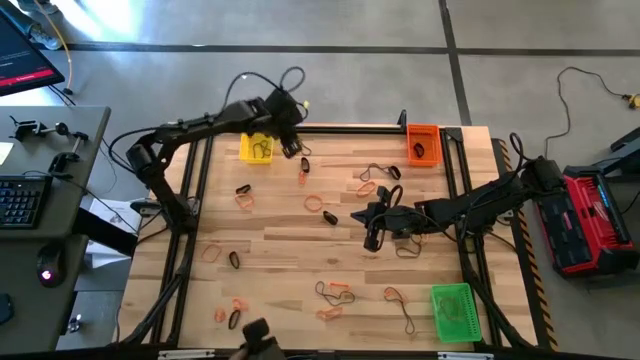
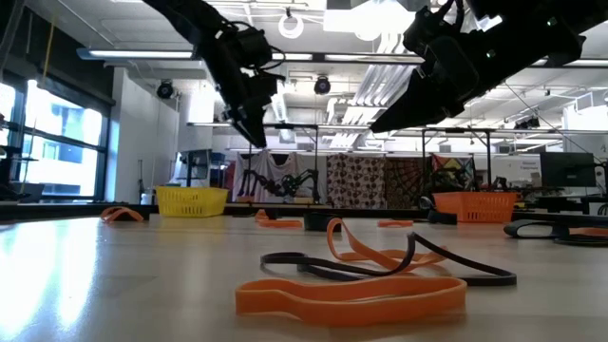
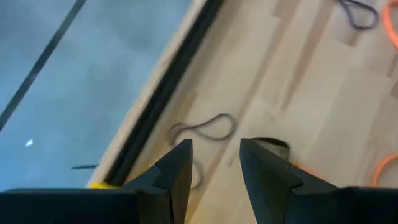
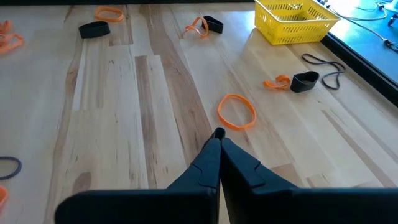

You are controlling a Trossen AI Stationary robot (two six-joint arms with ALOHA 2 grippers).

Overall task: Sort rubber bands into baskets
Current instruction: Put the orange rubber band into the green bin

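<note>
With its fingers parted and empty, the left gripper [image 1: 292, 143] hung beside the yellow basket [image 1: 256, 148] at eleven o'clock, probably having dropped a band there, while the right gripper [image 1: 372, 226], closed and empty, waited mid-table among scattered rubber bands [image 1: 314, 203].

- Three mesh baskets: yellow basket [image 1: 256, 148] upper centre-left, orange basket [image 1: 423, 143] upper right, green basket [image 1: 452, 311] lower right.
- Two dark arms.
- Rubber bands [image 1: 314, 203]: many scattered, uncountable exactly.
</note>
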